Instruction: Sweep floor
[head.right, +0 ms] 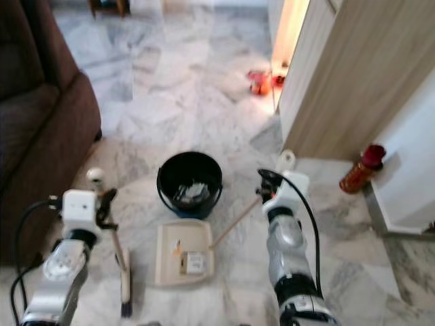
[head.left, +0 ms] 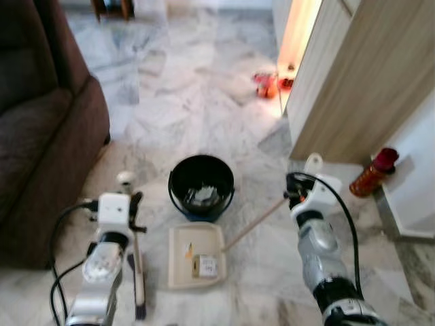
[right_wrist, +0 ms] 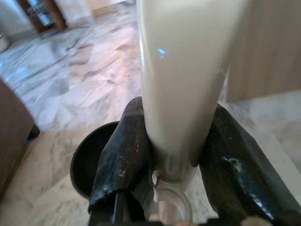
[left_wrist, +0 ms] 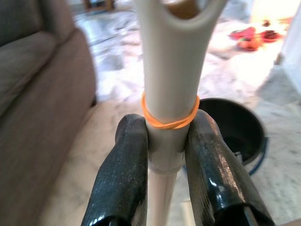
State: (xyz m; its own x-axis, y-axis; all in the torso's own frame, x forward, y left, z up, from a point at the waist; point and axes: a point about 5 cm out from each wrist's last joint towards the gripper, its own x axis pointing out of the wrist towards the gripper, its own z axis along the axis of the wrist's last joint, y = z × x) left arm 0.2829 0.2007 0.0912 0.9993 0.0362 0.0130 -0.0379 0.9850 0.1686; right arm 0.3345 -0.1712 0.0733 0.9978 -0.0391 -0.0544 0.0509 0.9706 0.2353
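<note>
Left hand [left_wrist: 164, 141] pinches the broom [head.left: 138, 272] at its smooth cream handle top, right hand [right_wrist: 171, 155] pinches the dustpan [head.left: 197, 255] handle to the right of it; both light, rigid, slippery plastic, so grips likely twist.

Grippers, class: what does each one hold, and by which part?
The left gripper clamps the broom at its handle's top; the right gripper clamps the dustpan by its long handle's end.
</note>
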